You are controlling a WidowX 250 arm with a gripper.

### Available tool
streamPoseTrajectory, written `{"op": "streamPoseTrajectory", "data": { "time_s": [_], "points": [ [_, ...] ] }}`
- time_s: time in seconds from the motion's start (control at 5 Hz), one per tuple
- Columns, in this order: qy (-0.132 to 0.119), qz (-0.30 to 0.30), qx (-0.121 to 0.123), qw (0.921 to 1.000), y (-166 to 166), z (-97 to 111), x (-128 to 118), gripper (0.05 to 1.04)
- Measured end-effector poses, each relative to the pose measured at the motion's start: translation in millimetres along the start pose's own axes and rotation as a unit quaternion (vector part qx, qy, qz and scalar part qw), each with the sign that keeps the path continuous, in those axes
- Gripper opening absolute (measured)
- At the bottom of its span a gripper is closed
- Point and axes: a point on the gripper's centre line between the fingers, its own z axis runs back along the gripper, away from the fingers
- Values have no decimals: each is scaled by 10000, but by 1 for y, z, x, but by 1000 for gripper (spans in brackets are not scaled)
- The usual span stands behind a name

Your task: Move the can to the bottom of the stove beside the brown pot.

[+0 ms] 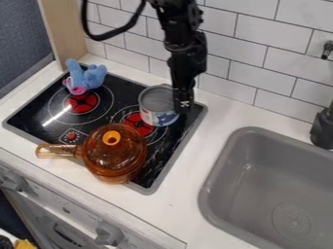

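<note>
Behind my gripper [185, 104] rises a wall of white tiles [253, 44], and below me spreads the white countertop [189, 160]. To the view's right of my gripper, and nearer the camera, is the gray sink [253, 189], its drain pattern in the floor. My black arm comes down from the top edge, and my gripper hangs over the far right part of the black cooktop [48, 114]. Well below me to the left is the gray stove front [71, 204] with its knobs.

Nearer the camera and left of my gripper, the amber glass pot [114, 155] stands lidded on the cooktop, its handle pointing left. Immediately left of my gripper is the open-topped metal can [153, 116] with a blue, white and red label, upright beside a red burner marking and beyond the pot. I am at its right side, but I cannot tell whether I have hold of it, nor whether it is lifted. Farther left is a blue plush toy [88, 78] on the cooktop's far left part. Smallest, left of me beyond the pot's handle, is the red dial [71, 136].
</note>
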Motion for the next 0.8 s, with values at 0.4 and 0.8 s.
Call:
{"op": "streamPoseTrajectory", "data": {
  "time_s": [0.4,0.8],
  "points": [
    [327,302,-178,9988,-4,-6,-31,1000],
    [730,566,-438,9948,-8,-4,-69,1000]
  ]
}}
